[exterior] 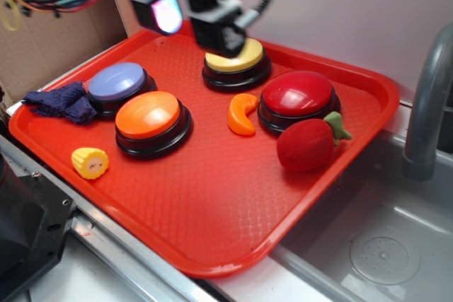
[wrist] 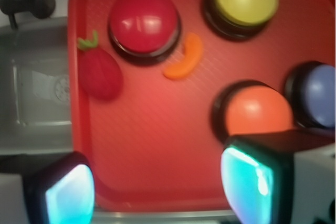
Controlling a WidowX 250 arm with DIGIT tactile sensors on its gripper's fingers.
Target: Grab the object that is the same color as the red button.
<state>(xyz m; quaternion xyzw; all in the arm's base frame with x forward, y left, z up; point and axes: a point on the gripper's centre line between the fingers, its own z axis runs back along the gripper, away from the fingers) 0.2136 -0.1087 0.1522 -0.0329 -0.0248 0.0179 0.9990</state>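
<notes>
Wrist: gripper (wrist: 157,187) open, high above red tray.

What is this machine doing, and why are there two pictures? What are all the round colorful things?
It is a robot arm with a pincer at its end, like two fingers for grabbing. One picture is from a camera standing beside the red tray. The other is from a camera on the arm's wrist, looking straight down, so the two glowing pads at the bottom are the pincer's fingers. They are apart and hold nothing.

The round things are big push buttons: a red button, an orange one, a yellow one and a purple-blue one. Next to the red button lies a fuzzy red toy fruit with a green stem, which is what the robot should grab. There is also an orange curved toy, a little toy corn and a dark blue cloth.
</notes>
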